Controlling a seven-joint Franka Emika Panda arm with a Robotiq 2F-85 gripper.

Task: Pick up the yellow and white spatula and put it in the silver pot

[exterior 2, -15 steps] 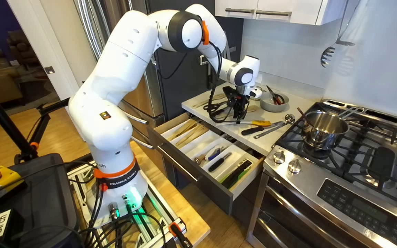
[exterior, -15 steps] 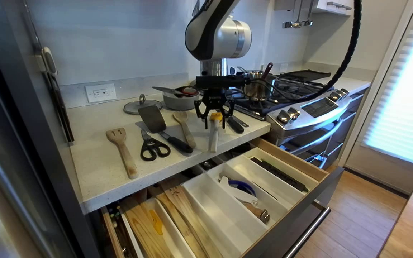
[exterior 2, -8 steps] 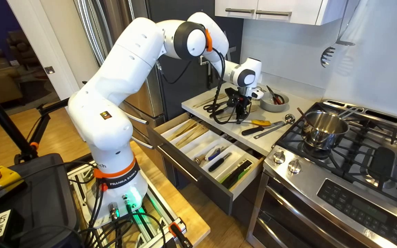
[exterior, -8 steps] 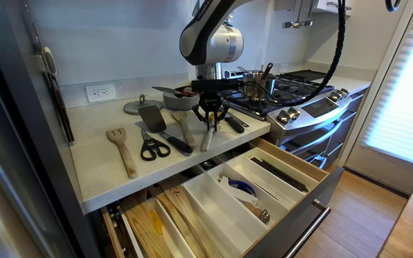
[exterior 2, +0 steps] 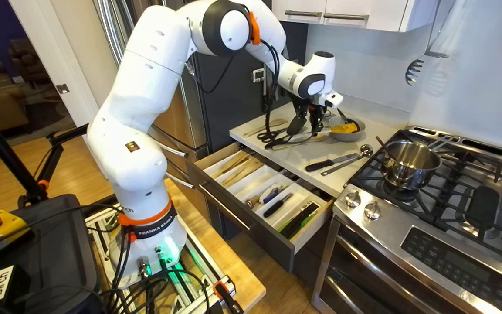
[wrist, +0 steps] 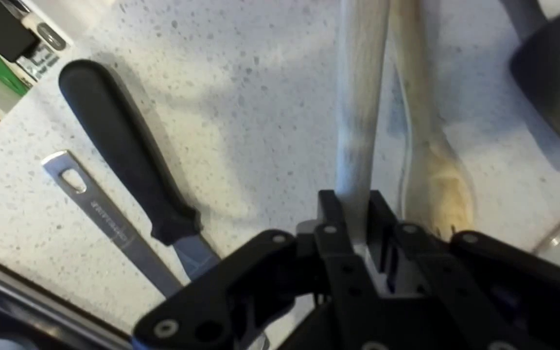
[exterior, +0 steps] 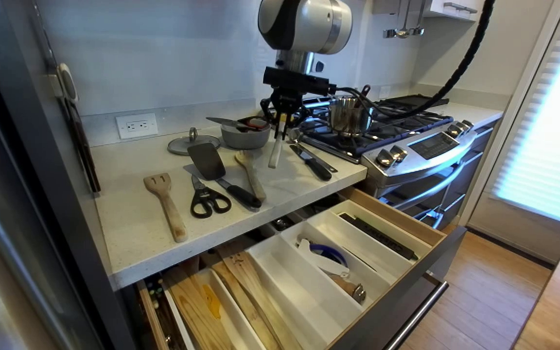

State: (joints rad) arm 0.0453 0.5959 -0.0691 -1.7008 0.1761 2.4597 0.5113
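Two slim black fingers (wrist: 329,214) of my gripper (wrist: 353,206) are pinching the pale shaft of the yellow and white spatula (wrist: 361,97) between them, one on each side. Through the wrist view I read that shaft as rounded and matte, with a faint lengthwise grain. Its broad yellow end, smooth and flat, shows in an exterior view, overlapping the round grey bowl (exterior 2: 349,138) from that angle. I hold it clear of the pale, speckled counter (wrist: 260,121).

Well apart, the silver pot (exterior 2: 401,176) sits on the steel-fronted stove (exterior 2: 386,231): mirror-bright, straight-sided, round-mouthed, with a dark red handle (exterior: 366,89) leaning over its rim. On the counter I can see a wooden spoon (wrist: 447,194) with an oval head, a smooth black-handled blade (wrist: 129,148) and, just beside that, a flat steel handle (wrist: 114,226) pierced by an oblong hole. In an exterior view lie black-looped scissors (exterior: 205,193), a wide grey-bladed turner (exterior: 207,163) and a slotted wooden spatula (exterior: 166,200).
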